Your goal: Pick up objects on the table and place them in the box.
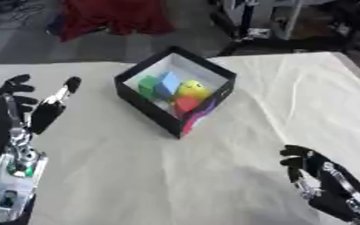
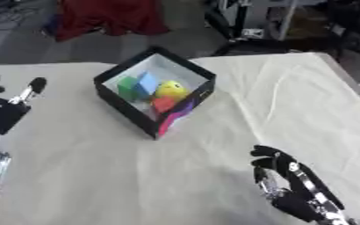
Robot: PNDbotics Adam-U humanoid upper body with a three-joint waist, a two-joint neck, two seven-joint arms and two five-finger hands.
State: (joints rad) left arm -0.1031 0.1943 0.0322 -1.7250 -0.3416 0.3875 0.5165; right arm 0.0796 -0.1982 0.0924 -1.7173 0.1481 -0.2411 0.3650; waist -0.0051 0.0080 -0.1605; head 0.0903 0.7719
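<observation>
Cloth-covered table [image 1: 237,176] bare; blocks [image 1: 171,90] in box [image 1: 149,107], nearer left hand [image 1: 31,110]. Both hands' fingers relaxed, empty; right hand [image 2: 287,184] low.

The left hand [image 1: 29,112] is at the left side of the frame — held up, fingers spread apart and holding nothing. Its silver wrist goes down to the lower left corner. The right hand [image 2: 287,186] sits in the lower right corner — fingers bent a little, also holding nothing.
</observation>
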